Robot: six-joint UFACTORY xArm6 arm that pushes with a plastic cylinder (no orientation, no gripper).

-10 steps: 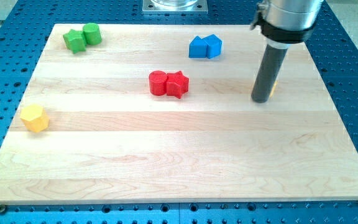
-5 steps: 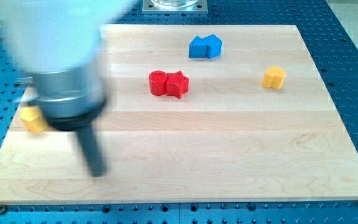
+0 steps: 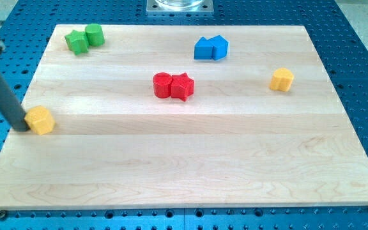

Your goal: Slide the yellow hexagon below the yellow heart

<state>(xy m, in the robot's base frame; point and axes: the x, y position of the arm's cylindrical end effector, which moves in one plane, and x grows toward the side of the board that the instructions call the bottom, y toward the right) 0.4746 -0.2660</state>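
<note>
The yellow hexagon (image 3: 41, 119) lies near the left edge of the wooden board. My tip (image 3: 20, 126) stands right against its left side, touching it or nearly so; the rod leans up to the view's upper left. The yellow heart (image 3: 282, 80) lies far away at the board's right side, above mid-height.
Two green blocks (image 3: 85, 39) sit together at the top left. A red cylinder (image 3: 163, 85) and a red star (image 3: 183, 86) touch near the middle. Two blue blocks (image 3: 210, 48) touch at the top centre. The wooden board (image 3: 190, 166) lies on a blue perforated table.
The rod swung from beside the yellow heart across the board to the left edge, now at the hexagon's left side. The hexagon has shifted slightly to the right.
</note>
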